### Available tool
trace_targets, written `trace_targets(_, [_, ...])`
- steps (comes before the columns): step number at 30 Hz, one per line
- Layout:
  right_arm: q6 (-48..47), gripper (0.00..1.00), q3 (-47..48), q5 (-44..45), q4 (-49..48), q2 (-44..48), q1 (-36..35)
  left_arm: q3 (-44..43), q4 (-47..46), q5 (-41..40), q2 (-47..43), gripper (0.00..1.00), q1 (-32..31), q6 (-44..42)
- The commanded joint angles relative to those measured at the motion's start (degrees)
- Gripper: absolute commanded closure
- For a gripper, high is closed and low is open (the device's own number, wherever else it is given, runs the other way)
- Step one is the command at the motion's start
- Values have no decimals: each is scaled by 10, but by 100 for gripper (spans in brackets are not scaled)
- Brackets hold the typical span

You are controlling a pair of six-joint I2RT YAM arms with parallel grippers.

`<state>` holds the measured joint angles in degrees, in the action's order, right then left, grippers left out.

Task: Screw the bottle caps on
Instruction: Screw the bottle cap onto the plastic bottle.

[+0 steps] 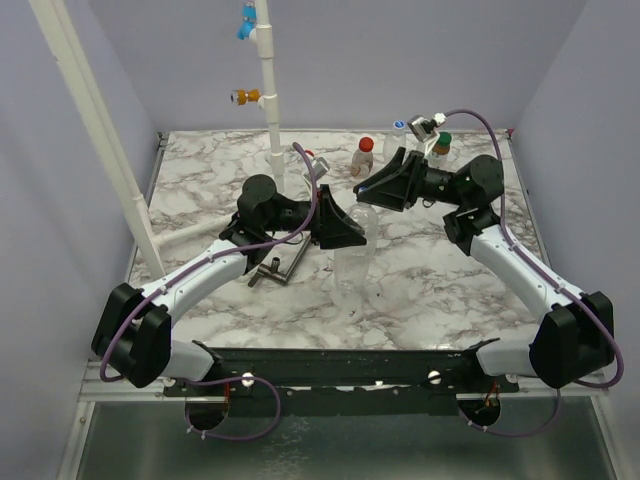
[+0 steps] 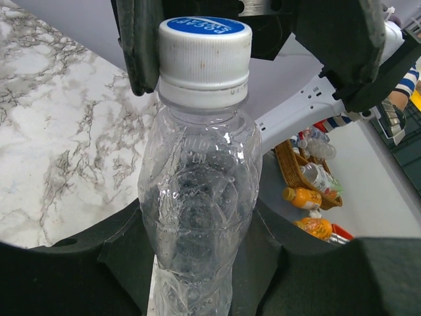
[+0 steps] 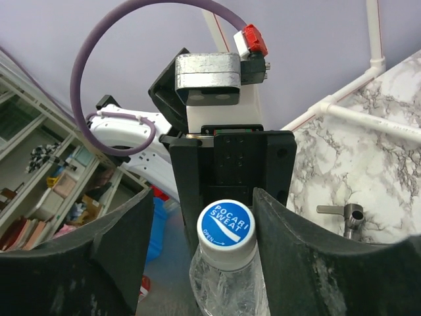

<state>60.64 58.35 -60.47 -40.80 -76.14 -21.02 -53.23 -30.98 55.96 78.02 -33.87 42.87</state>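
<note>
My left gripper (image 1: 345, 232) is shut on a clear bottle (image 1: 352, 265) and holds it above the table's middle. In the left wrist view the bottle (image 2: 197, 197) stands between my jaws, with a white-and-blue cap (image 2: 205, 52) on its neck. My right gripper (image 1: 380, 190) is open around that cap (image 3: 226, 227). One finger (image 3: 296, 263) rests against the cap and the other (image 3: 99, 263) stands apart from it. A red-capped bottle (image 1: 365, 155) and a green-capped bottle (image 1: 441, 148) stand at the back.
A white pipe (image 1: 270, 90) rises at the back centre with an orange fitting (image 1: 245, 97) and a blue fitting (image 1: 247, 22). A metal tool (image 1: 275, 272) lies under my left arm.
</note>
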Motion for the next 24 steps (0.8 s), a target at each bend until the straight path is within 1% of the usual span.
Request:
trace_targets(1, [-4, 40, -1, -12, -7, 1, -6, 12, -22, 16, 11, 100, 1, 7])
trace_targets(4, [-23, 54, 5, -8, 23, 8, -6, 17, -22, 15, 12, 100, 3, 7])
trace_targets(6, [-46, 65, 11, -1, 59, 14, -6, 19, -22, 11, 13, 100, 5, 9])
trace_targets(8, [-81, 76, 21, 11, 115, 24, -8, 19, -22, 8, 16, 100, 7, 12])
trace_targets(9, [-104, 83, 26, 24, 146, 30, -10, 19, -22, 6, 17, 100, 8, 14])
trace_targets(12, [-179, 97, 53, 89, 266, 46, -23, 16, -22, -2, 26, 100, 8, 22])
trace_targets(13, [-199, 100, 65, 113, 303, 49, -30, 16, -22, -14, 28, 100, 8, 24])
trace_targets(15, [-234, 100, 86, 171, 374, 52, -46, 15, -10, -48, 26, 100, 9, 11])
trace_targets(20, [-263, 100, 133, 320, 522, 45, -75, -6, 109, -180, 18, 100, 8, -73])
trace_targets(24, [-284, 100, 177, 453, 611, 30, -122, -35, 179, -296, 14, 100, -4, -133])
